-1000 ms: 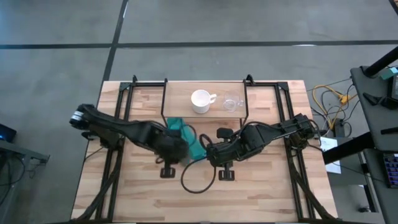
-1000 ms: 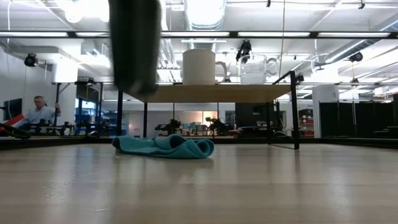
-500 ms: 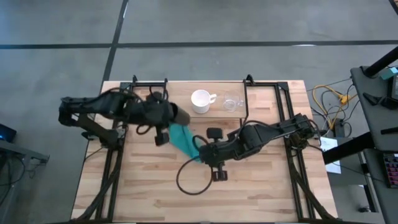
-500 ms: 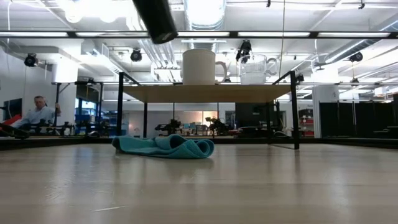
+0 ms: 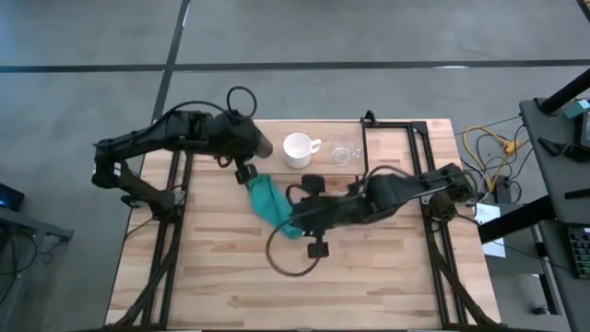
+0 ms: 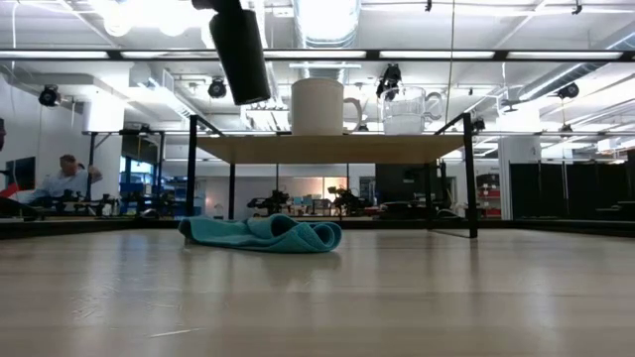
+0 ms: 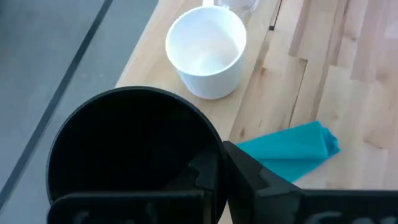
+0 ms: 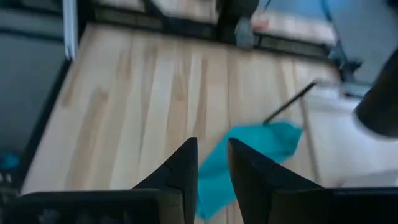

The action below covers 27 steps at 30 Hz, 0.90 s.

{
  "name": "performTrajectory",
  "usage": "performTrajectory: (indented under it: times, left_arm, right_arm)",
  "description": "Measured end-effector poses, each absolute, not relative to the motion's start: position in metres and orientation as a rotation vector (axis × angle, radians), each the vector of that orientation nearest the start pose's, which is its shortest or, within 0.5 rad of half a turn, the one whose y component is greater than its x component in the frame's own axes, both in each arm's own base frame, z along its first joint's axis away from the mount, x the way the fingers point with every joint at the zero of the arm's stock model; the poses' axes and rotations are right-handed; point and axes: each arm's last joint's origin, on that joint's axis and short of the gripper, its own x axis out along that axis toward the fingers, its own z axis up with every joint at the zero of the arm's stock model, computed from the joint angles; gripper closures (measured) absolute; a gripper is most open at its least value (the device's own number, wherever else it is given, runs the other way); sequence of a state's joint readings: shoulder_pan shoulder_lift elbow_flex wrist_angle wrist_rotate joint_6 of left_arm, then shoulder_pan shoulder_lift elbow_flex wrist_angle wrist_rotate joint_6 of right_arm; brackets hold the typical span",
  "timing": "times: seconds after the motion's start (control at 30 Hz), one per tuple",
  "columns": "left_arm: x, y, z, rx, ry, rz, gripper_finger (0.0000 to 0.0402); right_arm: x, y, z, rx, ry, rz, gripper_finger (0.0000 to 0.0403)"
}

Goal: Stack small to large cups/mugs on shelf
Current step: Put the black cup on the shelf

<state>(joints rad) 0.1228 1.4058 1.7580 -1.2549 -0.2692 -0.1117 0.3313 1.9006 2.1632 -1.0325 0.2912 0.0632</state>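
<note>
The big butcher-block wooden bench (image 5: 221,277) carries a raised light-wood shelf on thin black legs (image 6: 327,149) along its far edge. Above the shelf's left end the left hand (image 5: 247,155) is closed on a tall black cylindrical cup (image 6: 239,55), gripping it by the rim with one finger inside. The cup hangs in the air, clear of the shelf, its long axis tilted off upright and its base pointing down toward the shelf. Just beside it on the shelf stands a white handled mug (image 5: 297,149), upright, mouth up, handle toward a small clear glass cup (image 5: 343,152) standing next to it. The right hand (image 8: 210,163) hovers over the middle of the bench, its fingers only a narrow gap apart and empty, near a crumpled teal cloth (image 5: 272,205) lying on the bench.
</note>
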Motion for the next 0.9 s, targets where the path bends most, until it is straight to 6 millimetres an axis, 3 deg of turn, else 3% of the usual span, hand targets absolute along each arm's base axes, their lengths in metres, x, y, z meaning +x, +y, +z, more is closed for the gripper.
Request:
performTrajectory:
  times: [0.17, 0.37, 0.63, 0.9]
  left_arm:
    - [0.243, 0.049, 0.428, -0.05, 0.892, 0.423, 0.0402]
    - [0.247, 0.056, 0.426, -0.064, 0.897, 0.438, 0.0402]
    - [0.257, 0.061, 0.417, -0.074, 0.934, 0.439, 0.0402]
    - [0.265, 0.075, 0.407, -0.106, 0.979, 0.461, 0.0402]
  right_arm:
    - [0.357, 0.112, 0.439, -0.162, 0.609, 0.025, 0.0329]
    - [0.325, 0.099, 0.455, -0.127, 0.544, 0.019, 0.0334]
    - [0.276, 0.083, 0.442, -0.017, 0.376, 0.02, 0.0324]
    - [0.238, 0.075, 0.409, 0.066, 0.176, 0.163, 0.032]
